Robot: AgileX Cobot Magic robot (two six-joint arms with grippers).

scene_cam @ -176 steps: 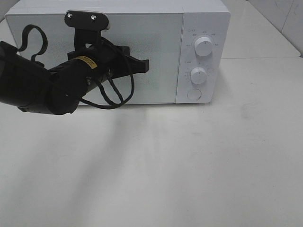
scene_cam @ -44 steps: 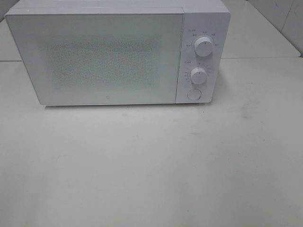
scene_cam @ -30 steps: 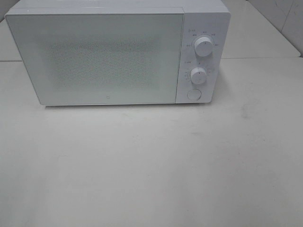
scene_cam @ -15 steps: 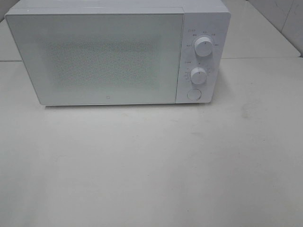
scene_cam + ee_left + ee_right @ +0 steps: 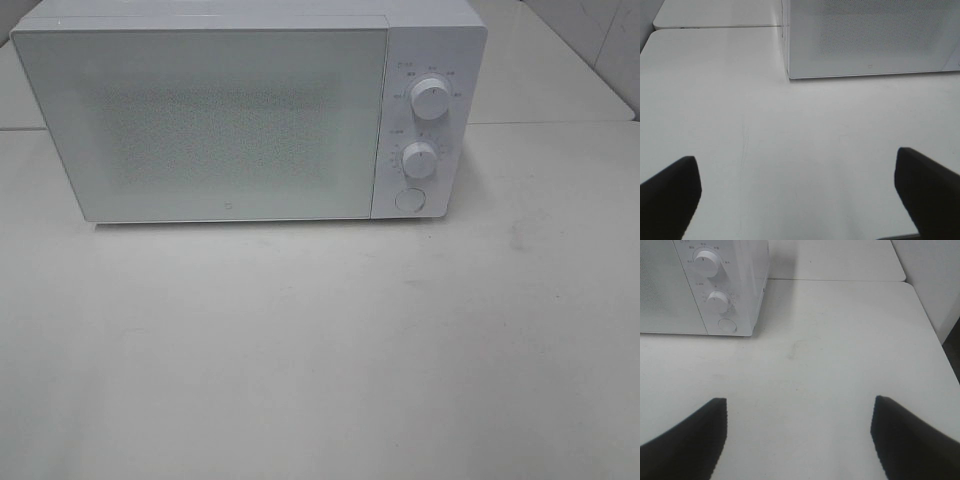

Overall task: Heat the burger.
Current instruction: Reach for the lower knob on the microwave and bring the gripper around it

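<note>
**Burger out of sight, microwave shut, both hands spread**

I cannot find the burger in any of my three views, so I cannot tell where it is. The one thing that could hide it is the white microwave [image 5: 230,120]. Its door [image 5: 200,125] is closed flush, and the speckled window gives me nothing to read behind it.

To the right of the door is the control panel. It has an upper dial [image 5: 430,98], a lower dial [image 5: 419,160] beneath it, and a round button [image 5: 410,200] at the bottom. The microwave stands at the far side of the pale counter [image 5: 320,350], facing me. The counter in front of it carries a few faint scuffs.

My left hand [image 5: 795,157] shows only in its own wrist camera. Its two dark fingers [image 5: 670,195] are spread wide apart over bare counter with nothing between them. It is looking toward the door's lower corner and is well clear of the microwave.

My right hand [image 5: 799,401] shows the same way in its wrist camera. Its fingers [image 5: 905,440] are spread and grip nothing. It faces the dials and button from some way back and touches none of them.
</note>
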